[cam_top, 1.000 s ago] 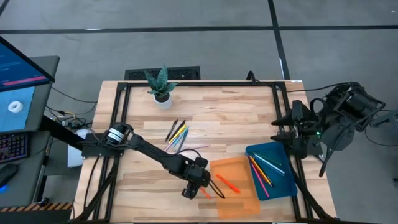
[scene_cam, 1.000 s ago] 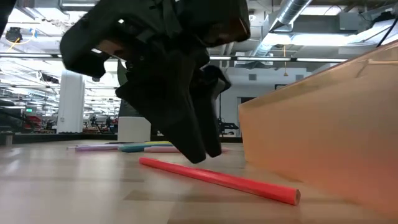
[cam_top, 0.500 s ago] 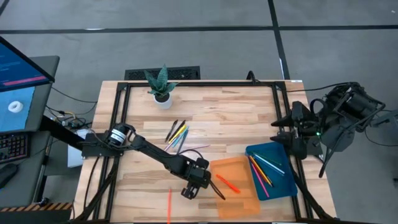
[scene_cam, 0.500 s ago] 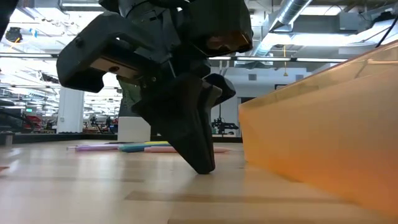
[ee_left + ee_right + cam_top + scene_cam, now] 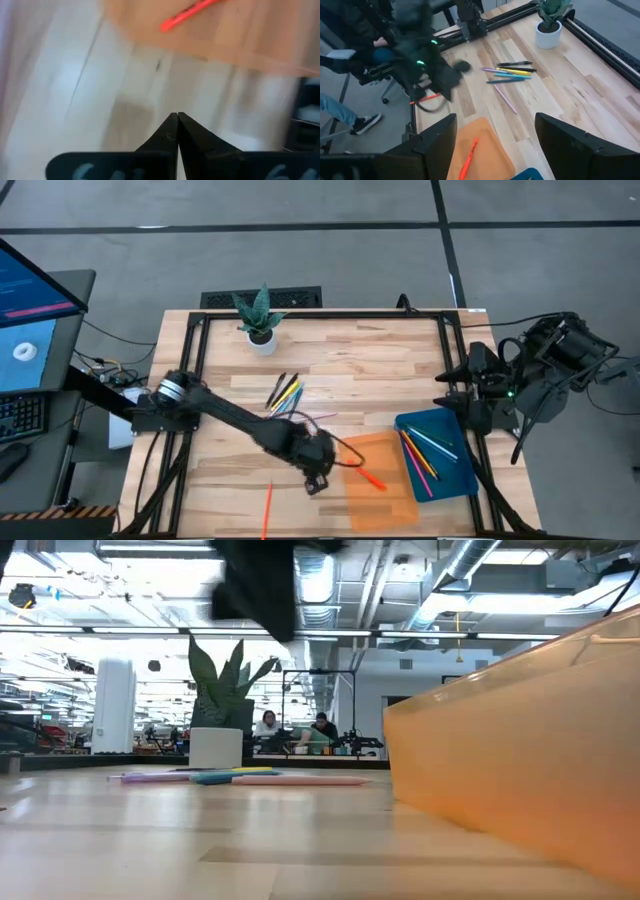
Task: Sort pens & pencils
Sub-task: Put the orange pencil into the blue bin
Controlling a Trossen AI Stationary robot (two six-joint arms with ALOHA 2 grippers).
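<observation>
My left gripper [image 5: 316,476] hangs above the table just left of the orange tray [image 5: 392,488], shut with nothing between its fingers [image 5: 177,118]. In the low view only its dark underside [image 5: 262,582] shows at the top. One orange pen [image 5: 267,507] lies loose on the wood near the front edge. Another orange-red pen [image 5: 368,477] lies in the orange tray. Several pens and pencils [image 5: 285,394] lie in a bunch at the table's middle. The blue tray [image 5: 450,468] holds several more. My right gripper [image 5: 495,145] waits open, high at the table's right edge.
A potted plant [image 5: 259,320] stands at the far edge. A single pink pencil [image 5: 505,99] lies between the bunch and the orange tray. The orange tray's wall [image 5: 520,740] fills the right of the low view. People sit in the room behind the table.
My left gripper has shut on the table beside the orange tray. The orange pen that lay under it has shot off toward the table's near left and now lies by the front edge. The gripper has then risen empty and rolled about its own axis.
</observation>
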